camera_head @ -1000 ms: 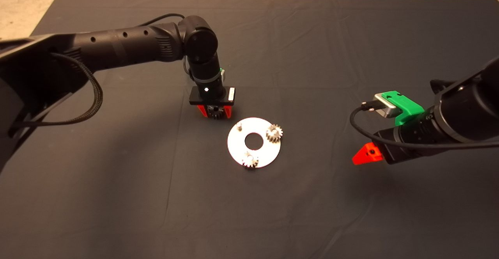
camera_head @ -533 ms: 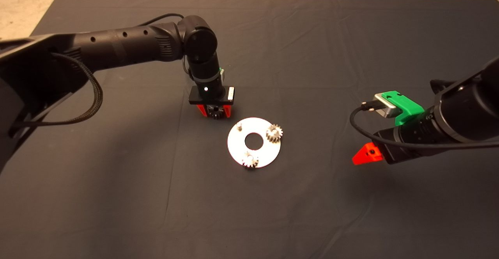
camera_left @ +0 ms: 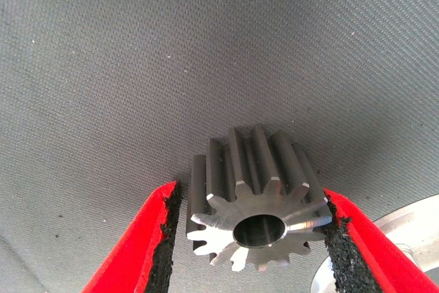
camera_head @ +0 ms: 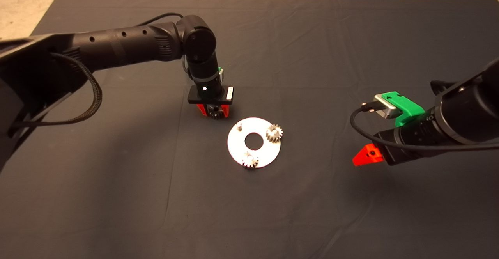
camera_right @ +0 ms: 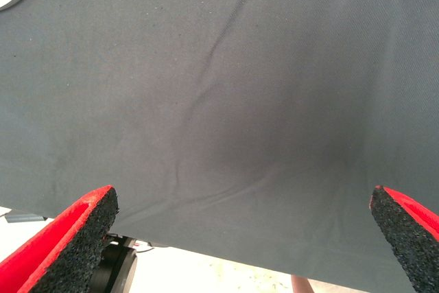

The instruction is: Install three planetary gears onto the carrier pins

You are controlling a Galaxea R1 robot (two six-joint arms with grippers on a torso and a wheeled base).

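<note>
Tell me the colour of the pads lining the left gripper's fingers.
Black, on red fingers, gripping the silver gear. The left wrist view shows it best.

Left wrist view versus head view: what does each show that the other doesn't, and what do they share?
Only the left wrist view shows the third gear up close, teeth and dark centre hole, gripped between the left claw's black pads.

Only the head view shows the two gears already seated on the disc, one at its right and one at its near edge, the bare pin, and the right claw waiting at the right.

Both show the left claw, the held gear, part of the disc, and the dark mat.
</note>
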